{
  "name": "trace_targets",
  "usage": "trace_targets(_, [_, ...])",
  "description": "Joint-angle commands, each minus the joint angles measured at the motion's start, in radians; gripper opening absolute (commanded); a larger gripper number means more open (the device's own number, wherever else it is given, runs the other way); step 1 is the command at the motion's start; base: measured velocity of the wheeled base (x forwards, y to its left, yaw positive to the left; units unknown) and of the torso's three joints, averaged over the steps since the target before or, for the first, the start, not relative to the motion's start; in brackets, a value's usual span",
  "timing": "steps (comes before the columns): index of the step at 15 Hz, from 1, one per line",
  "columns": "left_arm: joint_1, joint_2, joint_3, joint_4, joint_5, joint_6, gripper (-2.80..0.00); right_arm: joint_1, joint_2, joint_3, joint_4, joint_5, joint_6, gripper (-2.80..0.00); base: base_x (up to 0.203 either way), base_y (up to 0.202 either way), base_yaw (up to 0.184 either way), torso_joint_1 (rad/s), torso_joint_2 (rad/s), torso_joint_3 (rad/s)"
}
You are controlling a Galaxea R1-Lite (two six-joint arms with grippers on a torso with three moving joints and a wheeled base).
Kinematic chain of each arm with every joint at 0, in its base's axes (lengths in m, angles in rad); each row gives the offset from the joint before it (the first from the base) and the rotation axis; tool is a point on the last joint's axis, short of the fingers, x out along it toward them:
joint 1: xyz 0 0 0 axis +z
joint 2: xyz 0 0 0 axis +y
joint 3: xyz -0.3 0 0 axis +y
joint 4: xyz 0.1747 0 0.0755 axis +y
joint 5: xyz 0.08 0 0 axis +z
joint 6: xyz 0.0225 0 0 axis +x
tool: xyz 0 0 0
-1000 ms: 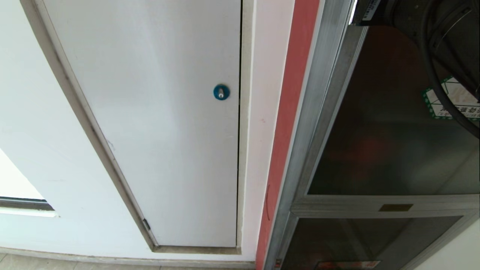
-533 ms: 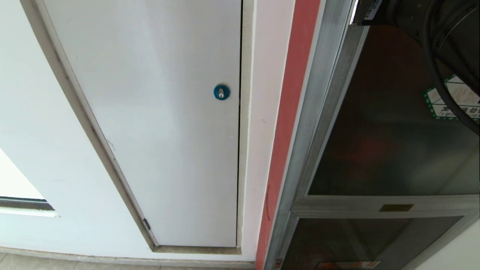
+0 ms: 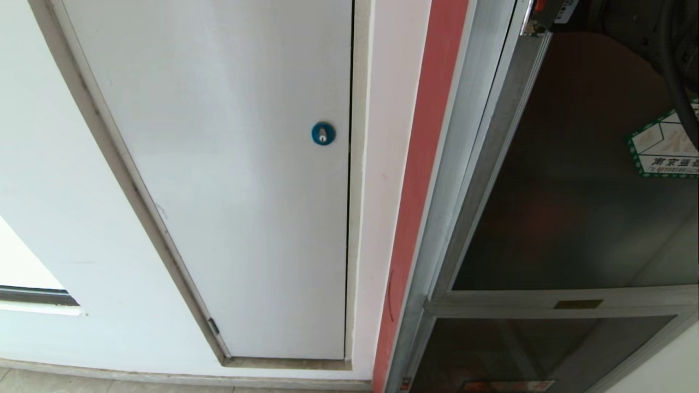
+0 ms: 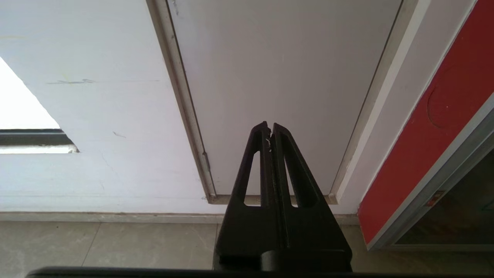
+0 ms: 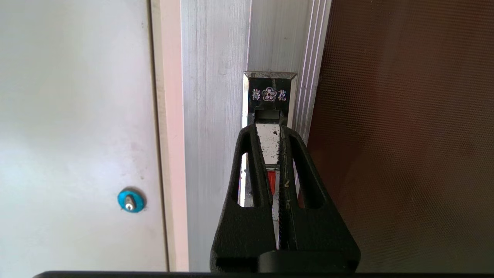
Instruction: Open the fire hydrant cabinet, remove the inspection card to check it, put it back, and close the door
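The fire hydrant cabinet (image 3: pixel 437 164) fills the right of the head view; its door (image 3: pixel 573 207) of dark glass seems slightly ajar. The white panel (image 3: pixel 229 180) occupies the centre. The right gripper (image 5: pixel 269 129) is pinched almost shut on the latch (image 5: pixel 269 96) at the door's edge. The left gripper (image 4: pixel 270 127), closed and empty, hangs before the panel's lower corner.

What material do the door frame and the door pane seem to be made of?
Door frame: probably aluminium, with a brushed silver finish and fine straight ridges along it. Door pane: probably dark tinted glass or plastic, with a fine grid texture; the look leaves it open.
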Motion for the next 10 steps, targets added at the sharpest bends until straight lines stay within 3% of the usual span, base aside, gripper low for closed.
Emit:
trace_targets(1, [0.0, 0.001, 0.002, 0.0, 0.0, 0.0, -2.8, 0.014, -0.029, 0.003, -0.005, -0.009, -0.003, -2.8, 0.0, 0.0, 0.0, 0.0, 0.0, 0.0])
trace_targets(10, [0.0, 0.001, 0.002, 0.0, 0.0, 0.0, -2.8, 0.065, -0.085, 0.043, 0.016, -0.039, -0.009, -2.8, 0.0, 0.0, 0.0, 0.0, 0.0, 0.0])
